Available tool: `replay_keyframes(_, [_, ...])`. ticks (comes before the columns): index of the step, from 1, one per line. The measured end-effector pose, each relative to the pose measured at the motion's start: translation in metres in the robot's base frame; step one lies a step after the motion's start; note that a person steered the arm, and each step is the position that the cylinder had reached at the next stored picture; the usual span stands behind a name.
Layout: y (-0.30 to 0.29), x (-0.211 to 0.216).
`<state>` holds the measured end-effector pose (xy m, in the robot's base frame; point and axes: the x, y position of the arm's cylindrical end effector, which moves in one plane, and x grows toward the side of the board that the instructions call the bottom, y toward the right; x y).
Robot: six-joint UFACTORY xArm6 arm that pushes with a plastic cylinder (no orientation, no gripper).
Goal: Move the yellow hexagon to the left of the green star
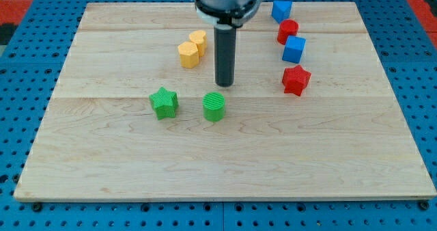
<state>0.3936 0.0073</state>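
Observation:
Two yellow blocks touch each other at the upper middle: a yellow hexagon (188, 55) in front and a second yellow block (199, 40) just behind it, to its right. The green star (164, 102) lies below them, left of centre. My tip (224, 84) rests on the board to the right of the yellow hexagon, apart from it, and just above the green cylinder (214, 106).
A blue block (281, 11), a red block (287, 31), a blue cube (294, 49) and a red star (295, 80) form a column at the upper right. The wooden board (225, 169) lies on a blue pegboard surface.

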Motion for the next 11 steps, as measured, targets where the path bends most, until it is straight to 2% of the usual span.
replay_keyframes(1, [-0.004,-0.051])
replay_keyframes(2, [-0.034,-0.059])
replay_keyframes(3, [-0.100,-0.023])
replay_keyframes(5, [-0.137,-0.068])
replay_keyframes(7, [-0.184,0.023])
replay_keyframes(8, [-0.186,0.016])
replay_keyframes(10, [-0.199,-0.087])
replay_keyframes(11, [-0.168,-0.117])
